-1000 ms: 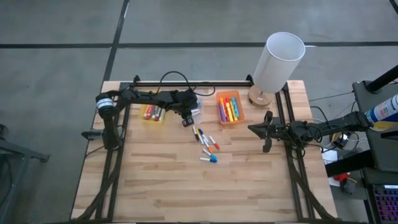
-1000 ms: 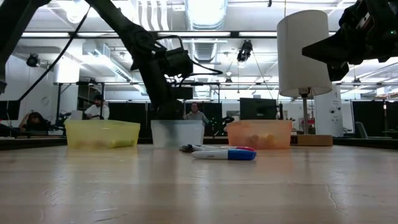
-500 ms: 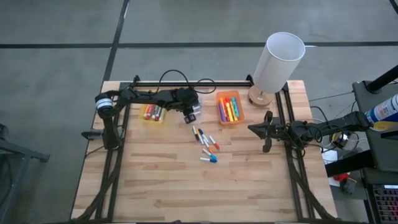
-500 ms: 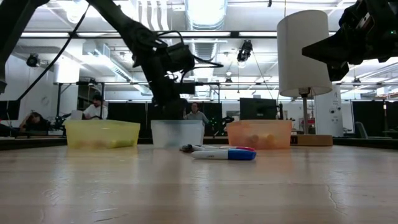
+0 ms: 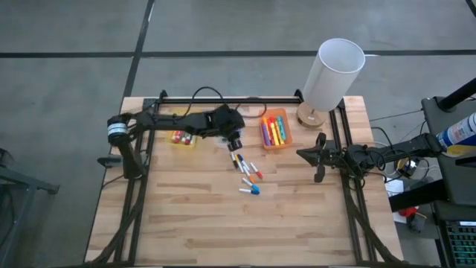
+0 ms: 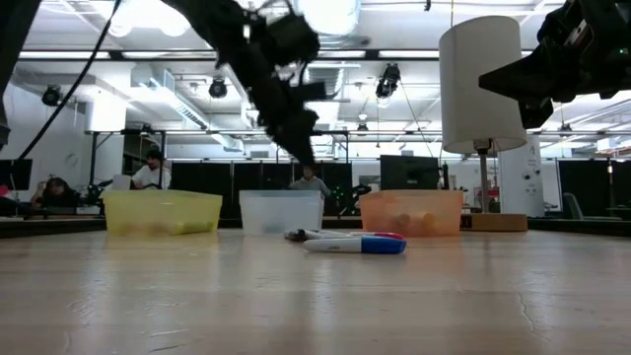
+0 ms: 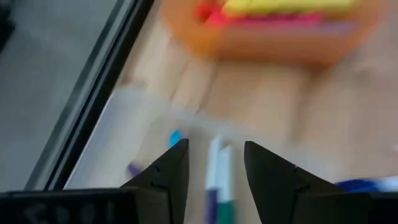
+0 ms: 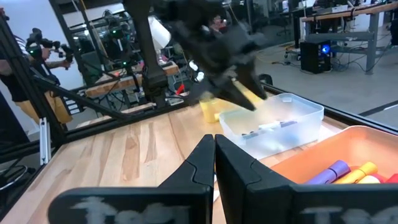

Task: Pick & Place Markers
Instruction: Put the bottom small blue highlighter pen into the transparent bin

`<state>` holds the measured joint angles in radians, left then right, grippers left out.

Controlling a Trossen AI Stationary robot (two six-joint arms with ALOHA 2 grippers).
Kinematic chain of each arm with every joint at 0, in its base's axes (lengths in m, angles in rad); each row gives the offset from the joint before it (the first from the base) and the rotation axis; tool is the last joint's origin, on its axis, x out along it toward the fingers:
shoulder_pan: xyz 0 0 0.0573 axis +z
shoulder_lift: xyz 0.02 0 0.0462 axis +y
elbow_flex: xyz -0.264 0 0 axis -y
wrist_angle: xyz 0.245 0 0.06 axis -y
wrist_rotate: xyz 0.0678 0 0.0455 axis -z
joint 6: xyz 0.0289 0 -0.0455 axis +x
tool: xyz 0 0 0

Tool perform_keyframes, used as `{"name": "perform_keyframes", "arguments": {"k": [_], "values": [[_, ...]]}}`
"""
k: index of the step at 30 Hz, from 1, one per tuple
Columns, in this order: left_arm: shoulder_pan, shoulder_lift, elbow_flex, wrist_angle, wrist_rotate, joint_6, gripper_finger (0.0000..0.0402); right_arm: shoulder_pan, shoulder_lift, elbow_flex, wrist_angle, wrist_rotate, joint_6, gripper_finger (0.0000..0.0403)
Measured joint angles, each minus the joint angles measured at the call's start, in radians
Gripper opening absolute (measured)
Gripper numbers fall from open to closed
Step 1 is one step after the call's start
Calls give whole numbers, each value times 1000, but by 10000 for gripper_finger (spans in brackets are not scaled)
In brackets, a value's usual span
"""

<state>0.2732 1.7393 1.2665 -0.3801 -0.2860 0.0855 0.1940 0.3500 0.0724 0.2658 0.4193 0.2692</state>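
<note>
High view — left hand open above clear bin holding markers.

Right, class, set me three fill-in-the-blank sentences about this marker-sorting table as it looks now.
1. The left end effector hovers above the ____ plastic bin.
2. The orange plastic bin stands beside a tall white ____.
3. The right end effector is ____.

Missing words: clear; lamp; shut
</note>
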Motion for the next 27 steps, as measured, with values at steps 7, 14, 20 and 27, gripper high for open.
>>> {"name": "perform_keyframes", "arguments": {"k": [7, 14, 20, 27], "values": [[-167, -54, -9, 49, 27, -11, 147, 0, 0, 0, 0, 0, 0, 9], [-321, -49, -11, 73, 66, -74, 147, 0, 0, 0, 0, 0, 0, 9], [-416, -20, -29, 96, 66, -179, 147, 0, 0, 0, 0, 0, 0, 9], [-474, 8, -125, 226, 68, -209, 147, 0, 0, 0, 0, 0, 0, 9]]}}
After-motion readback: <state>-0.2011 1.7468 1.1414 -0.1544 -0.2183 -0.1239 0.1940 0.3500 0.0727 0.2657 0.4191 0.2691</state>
